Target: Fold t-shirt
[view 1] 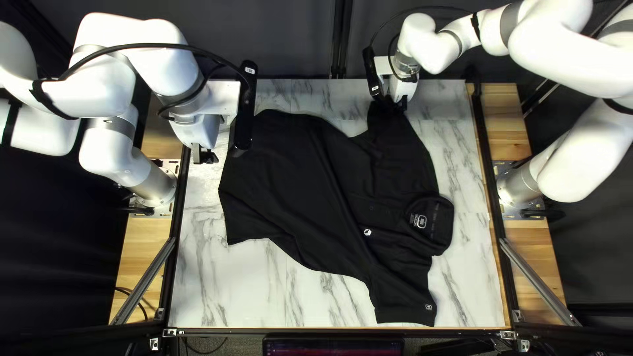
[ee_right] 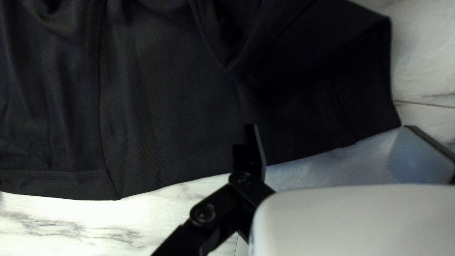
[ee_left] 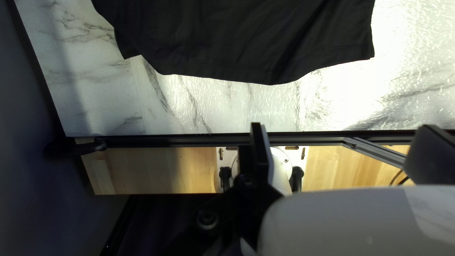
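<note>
The shirt (view 1: 310, 184) lies on the table (view 1: 231, 283). The left gripper (view 1: 204, 156), fingers apart, hangs beside the shirt's hem; the right gripper (view 1: 392, 102), fingers also apart, is at the shirt's far sleeve.

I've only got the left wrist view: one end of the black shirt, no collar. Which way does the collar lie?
Observer: The collar is at the right of the top left view, toward the right arm's base.
Operator: Got it. And where's the right gripper?
Observer: The right gripper is at the sleeve nearest the table's far edge.
Operator: Has it closed on the cloth?
Observer: No, the right wrist view shows its fingers wide apart.
</note>
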Robot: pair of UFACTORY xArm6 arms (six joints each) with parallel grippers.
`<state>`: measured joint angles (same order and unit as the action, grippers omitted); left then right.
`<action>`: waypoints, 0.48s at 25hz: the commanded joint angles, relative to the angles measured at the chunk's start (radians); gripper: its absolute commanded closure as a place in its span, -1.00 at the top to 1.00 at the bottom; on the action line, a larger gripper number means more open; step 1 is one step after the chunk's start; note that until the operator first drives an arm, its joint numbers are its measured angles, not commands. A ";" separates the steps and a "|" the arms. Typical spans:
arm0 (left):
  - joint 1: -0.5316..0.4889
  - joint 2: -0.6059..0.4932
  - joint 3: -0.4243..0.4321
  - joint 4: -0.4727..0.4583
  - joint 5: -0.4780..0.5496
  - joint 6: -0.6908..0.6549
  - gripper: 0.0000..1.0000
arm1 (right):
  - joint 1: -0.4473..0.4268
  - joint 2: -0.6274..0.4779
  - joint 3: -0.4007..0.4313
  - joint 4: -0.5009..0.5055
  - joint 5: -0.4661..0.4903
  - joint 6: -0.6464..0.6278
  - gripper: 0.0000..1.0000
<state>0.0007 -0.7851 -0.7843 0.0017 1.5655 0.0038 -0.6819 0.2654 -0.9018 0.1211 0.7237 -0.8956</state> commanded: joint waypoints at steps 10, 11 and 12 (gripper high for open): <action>0.000 0.000 0.000 0.000 0.000 0.000 1.00 | -0.012 0.019 -0.020 0.033 0.013 -0.051 -1.00; 0.000 0.000 0.000 0.000 0.000 0.000 1.00 | -0.012 0.019 -0.021 0.033 0.014 -0.051 -1.00; 0.000 0.000 0.000 0.000 0.000 0.000 1.00 | -0.013 0.021 -0.022 0.031 0.013 -0.051 -1.00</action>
<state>0.0007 -0.7851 -0.7843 0.0017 1.5655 0.0038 -0.6946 0.2855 -0.9226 0.1540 0.7363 -0.9461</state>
